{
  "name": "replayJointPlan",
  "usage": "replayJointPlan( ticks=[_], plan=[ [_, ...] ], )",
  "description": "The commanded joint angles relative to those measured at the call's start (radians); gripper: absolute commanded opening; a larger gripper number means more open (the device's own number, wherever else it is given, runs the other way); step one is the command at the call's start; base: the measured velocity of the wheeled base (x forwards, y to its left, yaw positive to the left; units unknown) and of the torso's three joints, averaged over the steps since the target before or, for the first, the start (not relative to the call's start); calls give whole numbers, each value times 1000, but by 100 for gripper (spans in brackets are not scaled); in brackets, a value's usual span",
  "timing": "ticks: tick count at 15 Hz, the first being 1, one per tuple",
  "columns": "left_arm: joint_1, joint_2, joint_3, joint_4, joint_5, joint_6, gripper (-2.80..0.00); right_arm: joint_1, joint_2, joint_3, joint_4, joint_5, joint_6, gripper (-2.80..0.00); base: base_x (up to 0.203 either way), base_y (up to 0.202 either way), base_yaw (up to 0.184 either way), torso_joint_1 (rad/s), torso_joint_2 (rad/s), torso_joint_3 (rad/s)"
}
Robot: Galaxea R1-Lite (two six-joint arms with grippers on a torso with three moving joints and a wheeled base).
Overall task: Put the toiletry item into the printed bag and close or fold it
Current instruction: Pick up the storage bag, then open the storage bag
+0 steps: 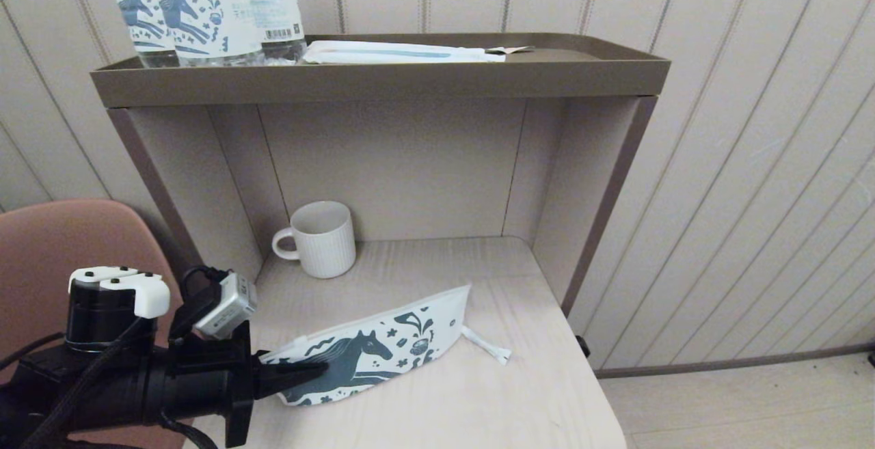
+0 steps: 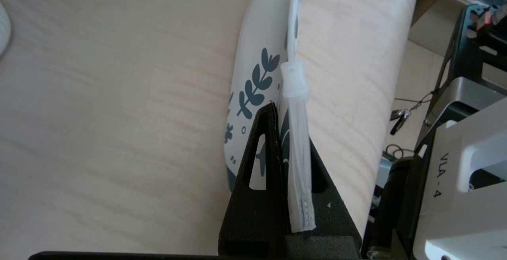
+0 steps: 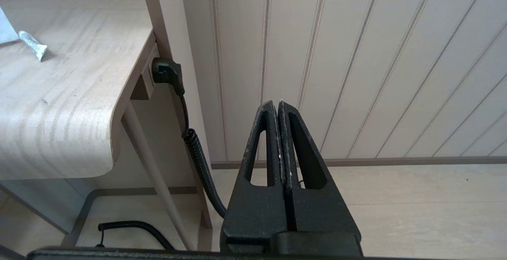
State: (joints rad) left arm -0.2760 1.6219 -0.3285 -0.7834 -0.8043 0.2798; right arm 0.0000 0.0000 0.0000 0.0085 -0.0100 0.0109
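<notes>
I see left gripper (image 1: 301,372) pinched tight on bag (image 1: 383,350), lower left | stick (image 1: 487,345) lies on desk (image 1: 444,408), maybe touching bag | right gripper (image 3: 280,107) closed, holding nothing, off desk

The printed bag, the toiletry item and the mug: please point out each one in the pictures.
printed bag (image 1: 372,357), head view, on the horse print at its middle.
toiletry item (image 1: 487,346), head view, on the middle of the thin white stick.
mug (image 1: 327,240), head view, on its ribbed side wall.
</notes>
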Motion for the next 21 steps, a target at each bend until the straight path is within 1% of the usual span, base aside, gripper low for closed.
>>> replayJointPlan(
  ticks=[1, 3, 5, 6, 7, 8, 9, 10, 11, 13, 15, 18, 20, 21],
  plan=[
    [0, -21, -1, -5, -4, 1, -280, 0, 0, 0, 1, -1, 1, -280, 0, 0, 0, 0, 0, 0],
    [0, -62, -17, 4, -3, -17, -280, 0, 0, 0, 0, -1, -3, -280, 0, 0, 0, 0, 0, 0],
    [-5, -124, -56, 41, -1, -76, -280, 0, 0, -1, 2, -1, -6, -280, 0, 0, 0, 0, 0, 0],
    [-19, -150, -92, 91, 0, -90, -280, 1, 0, -6, 8, 3, -26, -280, 0, 0, 0, 0, 0, 0],
    [-34, -176, -119, 157, 1, -95, -280, 1, 0, -22, 42, 8, -36, -280, 0, 0, 0, 0, 0, 0],
    [-53, -203, -142, 235, 3, -96, -280, 2, 0, -63, 78, 15, -37, -280, 0, 0, 0, 0, 0, 0],
    [-71, -229, -172, 310, 4, -97, -280, 1, 6, -134, 125, 38, -37, -280, 0, 0, 0, 0, 0, 0],
    [-85, -249, -201, 366, 4, -96, -280, 1, 12, -220, 189, 82, -36, -280, 0, 0, 0, 0, 0, 0],
    [-102, -256, -221, 401, 5, -97, -280, 0, 23, -306, 259, 126, -35, -280, 0, 0, 0, 0, 0, 0],
    [-134, -258, -239, 427, 7, -97, -280, 0, 124, -454, 345, 178, -32, -280, 0, 0, 0, 0, 0, 0],
    [-161, -255, -248, 432, 8, -97, -280, 19, 267, -591, 376, 204, -16, -280, 0, 0, 0, 0, 0, 0],
    [-186, -251, -272, 464, 10, -97, -280, 109, 531, -801, 401, 239, 53, -280, 0, 0, 0, 0, 0, 0],
    [-192, -239, -283, 479, 10, -97, -280, 177, 723, -979, 458, 255, 103, -280, 0, 0, 0, 0, 0, 0],
    [-196, -230, -289, 480, 10, -97, -280, 231, 813, -1084, 501, 263, 121, -280, 0, 0, 0, 0, 0, 0]
  ],
)
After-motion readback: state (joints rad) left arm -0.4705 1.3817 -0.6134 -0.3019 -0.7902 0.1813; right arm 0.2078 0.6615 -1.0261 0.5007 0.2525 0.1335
